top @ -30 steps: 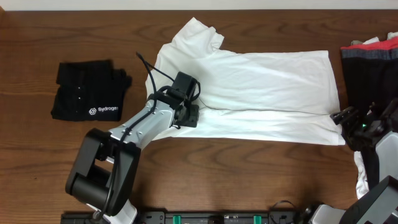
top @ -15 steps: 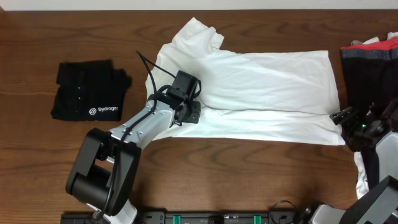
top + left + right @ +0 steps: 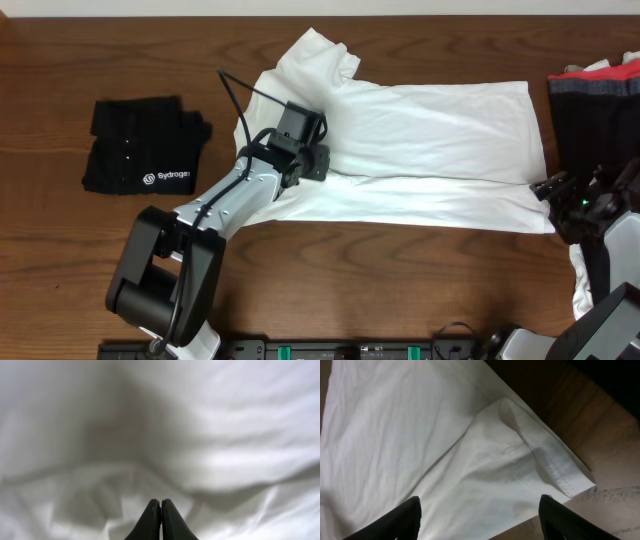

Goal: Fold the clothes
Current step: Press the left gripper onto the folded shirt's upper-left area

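The white T-shirt (image 3: 430, 140) lies spread flat across the table, collar end at the left and hem at the right. My left gripper (image 3: 318, 160) is just above its left part, below the sleeve. In the left wrist view its fingers (image 3: 160, 502) are shut tip to tip, with no cloth visible between them and white fabric (image 3: 200, 425) all around. My right gripper (image 3: 545, 188) is open at the shirt's lower right hem corner. In the right wrist view its fingers (image 3: 480, 515) spread wide just above the hem corner (image 3: 560, 472). No logo patch shows.
A folded black shirt with white "Sydrogen" lettering (image 3: 145, 145) lies at the left. A pile of dark and red clothes (image 3: 600, 100) sits at the right edge. More white cloth (image 3: 580, 280) lies by the right arm at the front right.
My left gripper has slid a little up and to the right over the shirt, now shut. The right gripper has not moved.
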Motion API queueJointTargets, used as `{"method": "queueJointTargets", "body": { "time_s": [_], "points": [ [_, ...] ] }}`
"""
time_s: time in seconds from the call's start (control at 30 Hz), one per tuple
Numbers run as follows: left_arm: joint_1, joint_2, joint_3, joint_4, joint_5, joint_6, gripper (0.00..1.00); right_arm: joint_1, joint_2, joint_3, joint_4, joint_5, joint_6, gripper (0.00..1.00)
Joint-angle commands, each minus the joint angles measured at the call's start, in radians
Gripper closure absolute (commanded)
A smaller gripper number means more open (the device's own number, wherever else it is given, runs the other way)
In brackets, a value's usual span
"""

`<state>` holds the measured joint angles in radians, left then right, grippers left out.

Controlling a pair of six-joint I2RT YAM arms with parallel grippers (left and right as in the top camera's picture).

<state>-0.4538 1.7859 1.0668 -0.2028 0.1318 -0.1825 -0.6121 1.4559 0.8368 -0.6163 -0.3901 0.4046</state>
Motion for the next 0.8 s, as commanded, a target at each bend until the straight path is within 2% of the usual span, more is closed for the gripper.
{"method": "queueJointTargets", "body": {
  "time_s": [0.0, 0.1, 0.17, 0.2, 0.23, 0.33, 0.43, 0.53, 0.77],
  "points": [
    [0.001, 0.000, 0.026, 0.057, 0.007, 0.018, 0.94, 0.006, 0.003, 0.018, -0.002, -0.010, -0.017, 0.26],
    [0.001, 0.000, 0.026, 0.079, 0.007, 0.017, 0.94, 0.006, 0.003, 0.018, -0.001, -0.010, -0.017, 0.26],
    [0.001, 0.000, 0.026, 0.027, 0.008, 0.010, 0.93, 0.006, 0.003, 0.018, -0.002, -0.011, -0.017, 0.26],
    [0.001, 0.000, 0.026, -0.018, 0.010, 0.009, 0.86, 0.006, 0.003, 0.018, -0.003, -0.011, -0.017, 0.26],
    [0.001, 0.000, 0.026, -0.065, 0.009, 0.010, 0.71, 0.006, 0.003, 0.018, -0.005, -0.011, -0.017, 0.26],
    [0.002, 0.000, 0.026, -0.179, 0.006, 0.010, 0.61, 0.006, 0.003, 0.018, -0.005, -0.010, -0.017, 0.25],
    [0.010, 0.000, 0.021, -0.233, -0.004, 0.010, 0.58, 0.006, 0.003, 0.018, -0.005, -0.010, -0.017, 0.25],
    [0.010, 0.005, 0.015, -0.222, -0.051, 0.010, 0.57, 0.006, 0.003, 0.018, -0.005, -0.011, -0.017, 0.25],
    [0.010, 0.036, 0.014, -0.173, -0.054, 0.014, 0.59, 0.006, 0.003, 0.018, -0.014, -0.011, -0.017, 0.25]
  ]
}}
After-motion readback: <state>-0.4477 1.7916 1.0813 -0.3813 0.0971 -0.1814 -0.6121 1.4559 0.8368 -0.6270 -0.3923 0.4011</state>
